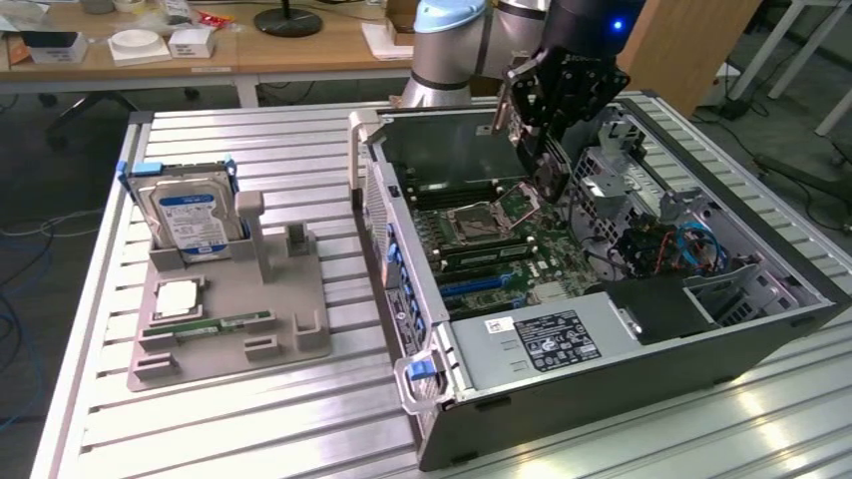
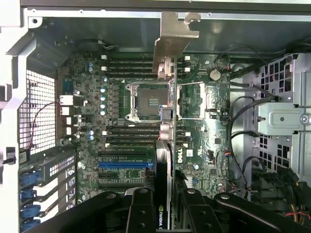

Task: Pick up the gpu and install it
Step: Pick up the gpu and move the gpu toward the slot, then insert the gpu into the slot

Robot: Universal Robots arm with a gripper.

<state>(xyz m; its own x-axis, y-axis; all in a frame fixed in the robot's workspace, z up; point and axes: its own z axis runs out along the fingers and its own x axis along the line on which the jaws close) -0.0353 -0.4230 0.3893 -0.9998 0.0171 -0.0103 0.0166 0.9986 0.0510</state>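
A robot arm (image 1: 448,40) holds the gpu (image 2: 164,160) above the motherboard (image 2: 121,111) of an open computer case (image 1: 626,384). The gripper (image 2: 166,200) has its black fingers (image 2: 140,209) clamped on either face of the card. From the wrist view the card is seen edge-on, with its pale metal bracket at the far end beyond the empty processor socket (image 2: 148,99), so its faces are hidden and its near end is cut off between the fingers. It cannot be told whether the card's lower edge touches the board. From the exterior view the gripper's dark body hides most of the card.

The case lies on its side on a ribbed aluminium bench (image 1: 266,409). Well apart from it, toward the exterior view's left, a grey holder (image 1: 273,299) carries an upright hard drive (image 1: 187,215) and a slim memory stick (image 1: 213,324). Behind the bench stand wooden desks (image 1: 313,50) strewn with small boxes, and cables trail across the dark floor (image 1: 40,200).
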